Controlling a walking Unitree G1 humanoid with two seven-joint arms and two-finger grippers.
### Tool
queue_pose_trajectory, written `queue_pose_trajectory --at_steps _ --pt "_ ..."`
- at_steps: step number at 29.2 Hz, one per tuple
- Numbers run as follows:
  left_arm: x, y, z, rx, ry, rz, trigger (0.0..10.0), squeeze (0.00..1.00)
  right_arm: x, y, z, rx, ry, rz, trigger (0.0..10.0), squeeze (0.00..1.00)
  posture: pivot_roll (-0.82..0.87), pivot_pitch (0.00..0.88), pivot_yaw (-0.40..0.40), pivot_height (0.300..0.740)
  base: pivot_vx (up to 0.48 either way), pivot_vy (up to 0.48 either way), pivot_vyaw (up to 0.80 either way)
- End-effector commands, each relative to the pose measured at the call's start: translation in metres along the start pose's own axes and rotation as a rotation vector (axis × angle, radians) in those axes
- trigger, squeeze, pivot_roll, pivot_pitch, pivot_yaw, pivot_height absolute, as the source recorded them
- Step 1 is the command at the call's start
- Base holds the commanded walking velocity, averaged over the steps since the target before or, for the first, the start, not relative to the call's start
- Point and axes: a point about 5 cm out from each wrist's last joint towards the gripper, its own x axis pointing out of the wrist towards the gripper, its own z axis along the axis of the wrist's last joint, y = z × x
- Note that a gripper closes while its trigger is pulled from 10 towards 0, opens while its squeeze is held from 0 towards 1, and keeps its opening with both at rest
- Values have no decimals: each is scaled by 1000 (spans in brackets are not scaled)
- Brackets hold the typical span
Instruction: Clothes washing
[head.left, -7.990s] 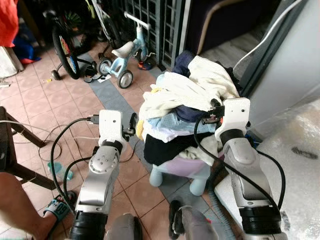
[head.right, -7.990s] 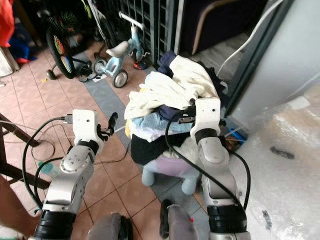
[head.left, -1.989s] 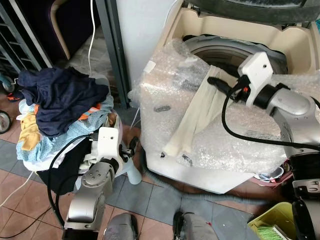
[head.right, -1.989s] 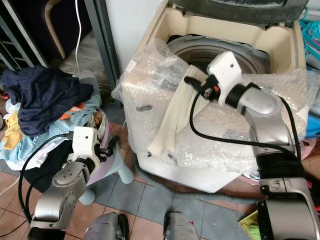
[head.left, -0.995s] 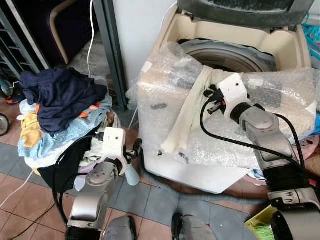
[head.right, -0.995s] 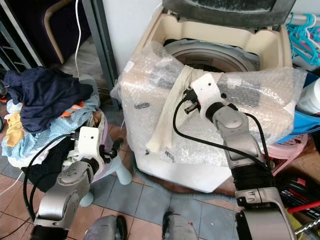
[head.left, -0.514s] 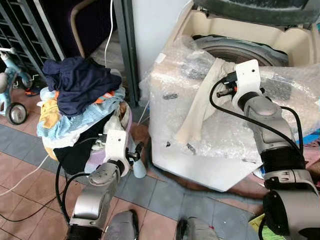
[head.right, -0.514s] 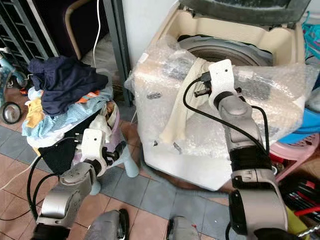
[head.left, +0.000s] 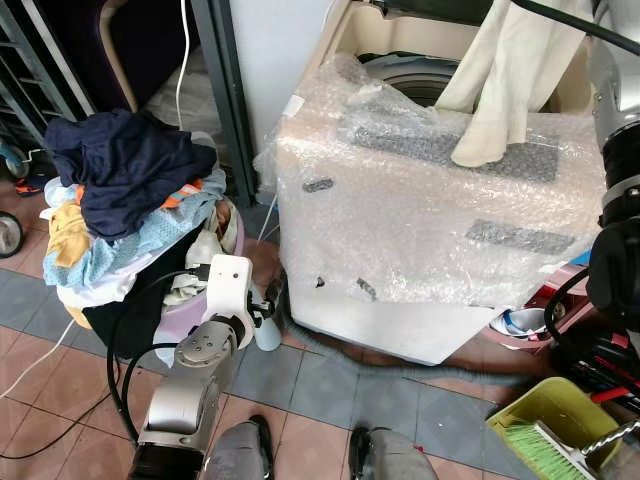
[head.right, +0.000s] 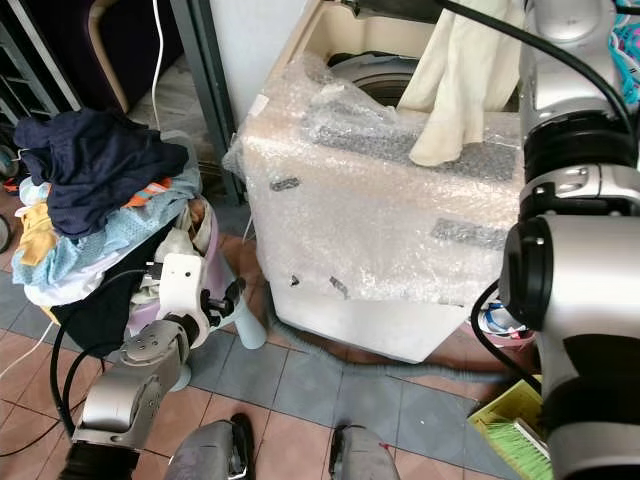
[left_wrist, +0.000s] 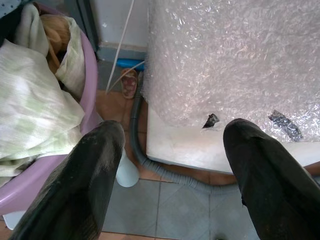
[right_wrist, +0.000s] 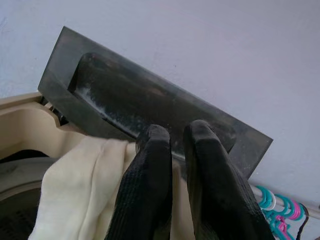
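My right gripper (right_wrist: 175, 137) is clenched on the cream garment (head.left: 505, 75), which hangs over the far right of the bubble-wrapped washing machine (head.left: 420, 215). My left gripper (left_wrist: 170, 150), fingers spread, hovers low beside the clothes pile (head.left: 125, 195).

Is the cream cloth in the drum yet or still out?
Out. The cream cloth hangs from the right gripper, shut on it, its lower end draped over the washer's bubble-wrapped front edge rather than inside the drum.
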Motion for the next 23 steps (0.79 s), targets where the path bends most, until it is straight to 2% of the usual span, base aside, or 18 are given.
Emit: queue_pose_trajectory --at_steps 1,5,8,10,14,15,16,18,19,21,23 --pt "-3 2 0 -1 -9 18 10000 0 -1 6 -5 -36 -2 32 10000 1000 -48 103 -15 740 0 0 0" --pt "-3 1 0 -3 -13 8 10000 0 -8 18 -21 -54 -7 110 10000 1000 -57 108 -6 740 0 0 0" --pt "-2 0 0 9 -9 -12 10000 0 -16 18 -27 -58 -69 150 10000 1000 -76 110 2 740 0 0 0" --pt "0 -1 -1 14 -7 -21 10000 0 -24 17 -23 -38 -156 165 10000 1000 -88 109 3 740 0 0 0" --pt "1 -2 1 16 -18 -23 10000 0 -40 21 -23 -53 -258 196 10000 1000 -92 108 -4 740 0 0 0" --pt "1 -2 2 11 -36 -13 10000 0 -54 29 -26 -26 -295 226 10000 1000 -95 110 -9 740 0 0 0" --pt "1 -2 2 11 -36 -13 10000 0 -54 29 -26 -26 -295 226 10000 1000 -95 110 -9 740 0 0 0" --pt "0 0 8 -23 -87 32 10000 0 -77 45 -36 70 -298 246 10000 1000 -85 113 -14 740 0 0 0" --pt "0 0 8 -23 -87 32 10000 0 -77 45 -36 70 -298 246 10000 1000 -85 113 -14 740 0 0 0" --pt "-2 2 17 -35 -143 67 10000 0 -96 58 -44 159 -274 210 10000 1000 -78 117 -8 740 0 0 0" --pt "-3 3 19 -39 -159 76 10000 0 -100 60 -46 180 -262 198 10000 1000 -77 118 -6 740 0 0 0"
